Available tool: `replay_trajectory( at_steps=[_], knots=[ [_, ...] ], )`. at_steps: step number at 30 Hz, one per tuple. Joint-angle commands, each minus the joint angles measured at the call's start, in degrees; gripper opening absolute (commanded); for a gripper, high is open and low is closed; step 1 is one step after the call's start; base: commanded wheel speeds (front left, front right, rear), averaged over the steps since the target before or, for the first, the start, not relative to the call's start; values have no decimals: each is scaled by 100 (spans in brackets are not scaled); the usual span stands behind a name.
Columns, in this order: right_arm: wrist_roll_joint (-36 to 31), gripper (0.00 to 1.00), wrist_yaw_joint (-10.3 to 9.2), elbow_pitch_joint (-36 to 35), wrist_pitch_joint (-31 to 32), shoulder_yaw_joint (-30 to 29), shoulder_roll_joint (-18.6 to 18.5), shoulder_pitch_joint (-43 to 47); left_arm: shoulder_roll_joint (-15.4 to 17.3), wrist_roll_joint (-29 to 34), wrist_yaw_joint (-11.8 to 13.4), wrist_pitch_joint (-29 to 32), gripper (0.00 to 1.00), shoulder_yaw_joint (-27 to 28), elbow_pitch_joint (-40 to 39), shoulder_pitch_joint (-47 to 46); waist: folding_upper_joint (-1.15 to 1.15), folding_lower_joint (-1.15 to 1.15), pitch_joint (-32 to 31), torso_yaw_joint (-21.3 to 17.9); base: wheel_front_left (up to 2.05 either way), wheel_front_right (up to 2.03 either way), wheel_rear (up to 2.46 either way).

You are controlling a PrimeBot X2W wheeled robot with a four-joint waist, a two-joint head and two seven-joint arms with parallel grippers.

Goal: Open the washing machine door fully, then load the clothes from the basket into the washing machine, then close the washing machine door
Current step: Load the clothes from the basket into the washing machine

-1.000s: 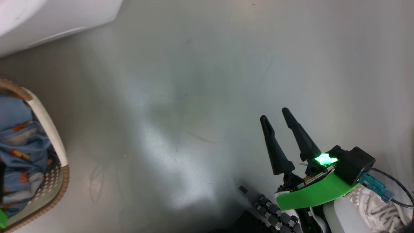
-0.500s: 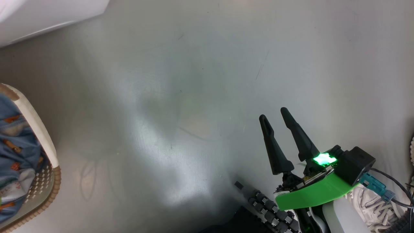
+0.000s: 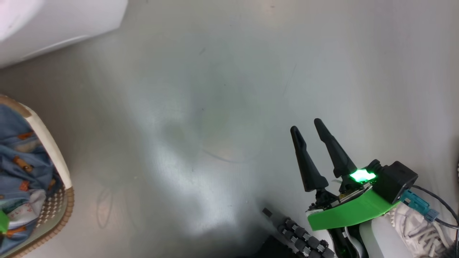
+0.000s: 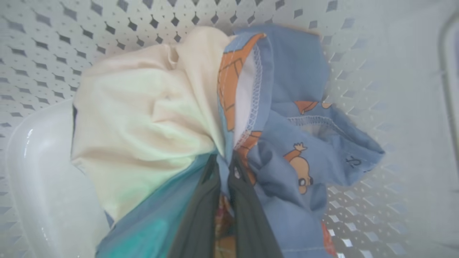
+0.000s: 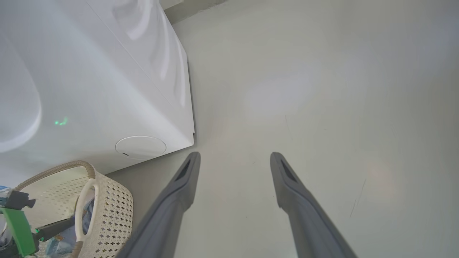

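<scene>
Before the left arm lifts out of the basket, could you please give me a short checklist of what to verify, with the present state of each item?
1. Left gripper shut on the clothes: ok, blue fabric is pinched between its fingers.
2. Cream cloth also in the grip: cannot tell; it bunches up against the fingers.
3. Clothes not caught on the basket wall: ok, no snag visible.
4. Right gripper open and away from the basket: ok, it is over bare floor.
5. Washing machine open for loading: cannot tell.
</scene>
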Motion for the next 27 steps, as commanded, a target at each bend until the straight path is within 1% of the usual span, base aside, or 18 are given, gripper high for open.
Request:
replay_trajectory(
  at_steps=[1,4,11,18,19,20,27],
  knots=[
    [-57,100,9,-76,-69,37,-52,84,159,-60,-14,-37,0,196,-32,72,0,0,-182,100,0,0,0],
    [-133,100,9,-73,-69,-43,-52,55,50,-96,-14,-37,0,401,-154,173,0,0,-383,200,0,0,0],
    [-309,100,9,12,-69,-147,-52,33,-274,176,-14,-37,0,856,-617,593,0,0,-846,457,0,0,0],
    [-483,100,9,138,-69,-259,-52,15,-733,484,-14,-37,0,1215,-989,884,0,0,-1303,727,0,0,0],
    [-529,100,9,182,-69,-292,-52,9,-855,566,-14,-37,0,1301,-1117,957,0,0,-1423,809,0,0,0],
    [-529,100,9,182,-69,-292,-52,9,-855,566,-14,-37,0,1301,-1117,957,0,0,-1423,809,0,0,0],
    [-679,100,9,329,-69,-363,-52,2,-1172,790,-14,-37,0,1582,-1563,1228,0,0,-1815,1041,0,0,0]
  ],
)
